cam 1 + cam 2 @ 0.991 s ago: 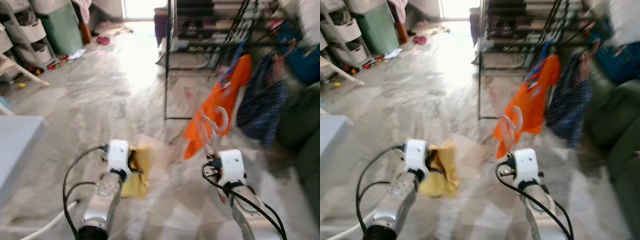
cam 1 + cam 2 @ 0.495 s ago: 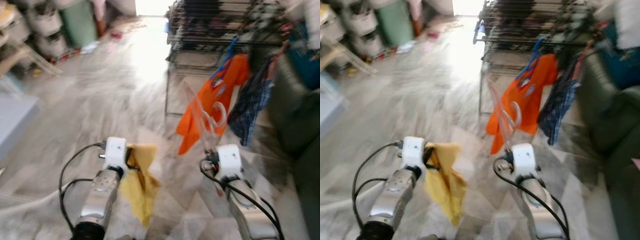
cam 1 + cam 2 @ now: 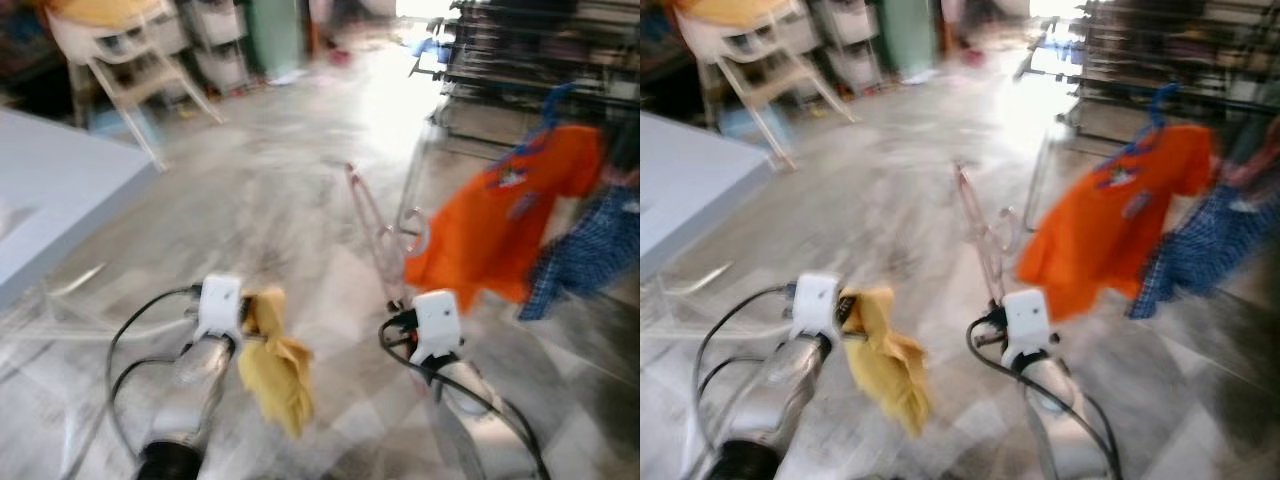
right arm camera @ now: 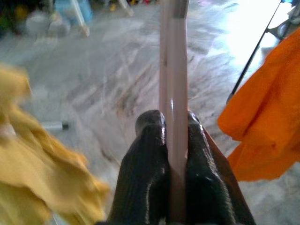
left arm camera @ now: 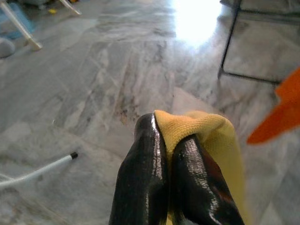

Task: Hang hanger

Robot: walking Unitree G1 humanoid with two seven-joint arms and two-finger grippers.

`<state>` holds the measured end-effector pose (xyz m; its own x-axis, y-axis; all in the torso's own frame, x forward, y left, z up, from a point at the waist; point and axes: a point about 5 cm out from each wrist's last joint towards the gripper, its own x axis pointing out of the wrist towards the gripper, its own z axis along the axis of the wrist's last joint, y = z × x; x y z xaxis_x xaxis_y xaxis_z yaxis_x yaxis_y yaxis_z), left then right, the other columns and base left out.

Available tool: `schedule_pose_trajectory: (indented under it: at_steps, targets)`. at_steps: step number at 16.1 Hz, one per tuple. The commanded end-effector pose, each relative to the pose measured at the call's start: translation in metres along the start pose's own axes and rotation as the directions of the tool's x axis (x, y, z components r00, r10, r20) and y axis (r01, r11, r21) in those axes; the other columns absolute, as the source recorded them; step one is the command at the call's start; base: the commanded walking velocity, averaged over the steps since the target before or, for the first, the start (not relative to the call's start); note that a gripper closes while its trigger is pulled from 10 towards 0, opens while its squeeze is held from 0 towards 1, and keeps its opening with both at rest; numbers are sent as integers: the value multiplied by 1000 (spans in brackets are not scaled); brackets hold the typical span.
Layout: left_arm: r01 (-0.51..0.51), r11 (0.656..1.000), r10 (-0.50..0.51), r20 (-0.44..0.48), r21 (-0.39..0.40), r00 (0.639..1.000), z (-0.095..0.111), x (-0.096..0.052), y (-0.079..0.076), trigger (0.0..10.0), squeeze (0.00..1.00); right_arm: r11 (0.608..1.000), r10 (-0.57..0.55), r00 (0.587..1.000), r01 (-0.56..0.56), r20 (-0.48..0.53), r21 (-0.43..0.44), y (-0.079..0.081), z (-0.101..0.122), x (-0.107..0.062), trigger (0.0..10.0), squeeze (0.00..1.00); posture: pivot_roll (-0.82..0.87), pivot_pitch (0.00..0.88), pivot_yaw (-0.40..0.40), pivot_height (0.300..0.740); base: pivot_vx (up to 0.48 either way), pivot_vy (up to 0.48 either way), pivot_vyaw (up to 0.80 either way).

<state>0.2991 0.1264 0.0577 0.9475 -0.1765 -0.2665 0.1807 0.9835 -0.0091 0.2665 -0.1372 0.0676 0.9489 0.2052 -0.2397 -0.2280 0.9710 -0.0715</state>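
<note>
a marble floor (image 3: 270, 190) runs back to a dark drying rack (image 3: 530, 60), where an orange shirt (image 3: 505, 225) and a blue checked shirt (image 3: 590, 255) hang; all of it is blurred. in the head views the left gripper (image 3: 245, 310) is out front with a yellow cloth (image 3: 275, 365) hanging from it, and the right gripper (image 3: 400, 305) holds a pale pink hanger (image 3: 380, 235) upright, short of the rack.

left wrist view: the fingers (image 5: 150, 178) are pinched tight on the cloth.

right wrist view: the fingers (image 4: 150, 173) are clamped on the hanger's bar.
</note>
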Motion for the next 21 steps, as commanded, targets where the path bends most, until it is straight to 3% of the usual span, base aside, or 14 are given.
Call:
schedule_pose_trajectory:
  at_steps: [1,9,17,19,21]
  targets:
    - [-23,1000,23,13,21,1000,3,-1,7,10000,0,1000,7,1000,-7,1,15,4,0,0,10000,0,-72,107,52,740,0,0,800]
    - [-28,999,28,8,25,1000,1,-2,6,10000,0,1000,25,1000,-25,-12,14,5,-4,0,10000,0,-67,121,46,740,0,0,800]
    - [-37,999,38,1,-14,999,0,-1,6,10000,0,1000,14,999,-13,-35,21,1,-8,-2,10000,0,-76,130,42,740,0,0,0]
    - [-34,999,34,2,-4,999,0,-1,6,10000,0,1000,15,999,-15,-40,17,0,-9,-3,10000,0,-76,131,39,740,0,0,0]
    - [7,998,-11,54,63,998,7,-1,9,10000,0,998,48,998,-49,-40,-31,-1,-8,-3,10000,0,-75,132,36,740,0,0,0]
